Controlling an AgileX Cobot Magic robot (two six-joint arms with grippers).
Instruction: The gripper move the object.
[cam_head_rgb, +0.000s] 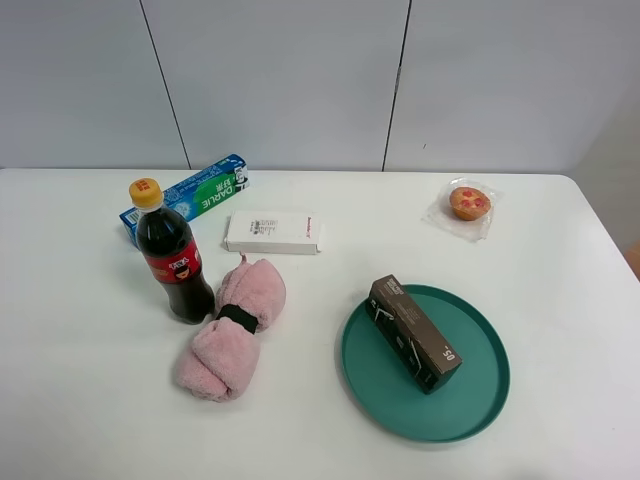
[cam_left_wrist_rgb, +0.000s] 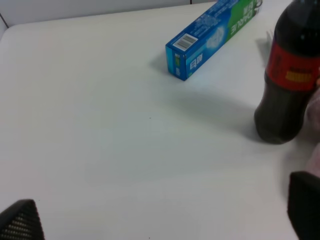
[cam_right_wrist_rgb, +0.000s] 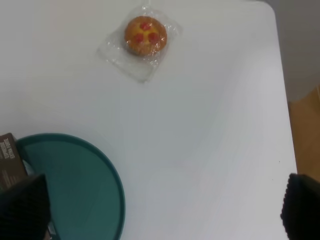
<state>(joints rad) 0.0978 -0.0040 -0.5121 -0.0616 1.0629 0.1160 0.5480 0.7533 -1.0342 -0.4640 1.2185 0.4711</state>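
So the brown carton (cam_head_rgb: 415, 333) is lying flat on the teal plate (cam_head_rgb: 480, 395), slanted across it, one end near the plate's back-left rim and the other toward the middle-front. In the overhead view neither arm shows at all, so we're well back from it.

Right gripper (cam_right_wrist_rgb: 160, 207): its fingers (cam_right_wrist_rgb: 22, 207) are spread wide with nothing between them, looking down at the plate's edge, a sliver of the carton and the wrapped muffin (cam_right_wrist_rgb: 145, 36). Left gripper (cam_left_wrist_rgb: 165, 220): its dark tips sit far apart at the wrist frame's corners, so we'd call that wide too, and empty.

What could bite us:
- The carton sits at an angle, so if we come in without turning the wrist to match, the fingers probably land on its corners and it twists or skids on the plate.
- The raised rim could catch the carton if we drag it instead of lifting.
- Pushing down might shove the plate itself across the counter (cam_head_rgb: 560, 260).

Room-wise, we're fine on the right: bare counter between plate and muffin, though the counter's right edge and corner are close there. The left is crowded with the cola bottle (cam_head_rgb: 174, 255), pink towel (cam_head_rgb: 232, 330), white box (cam_head_rgb: 273, 233) and toothpaste carton (cam_head_rgb: 186, 197); that tall bottle looks easy to tip.
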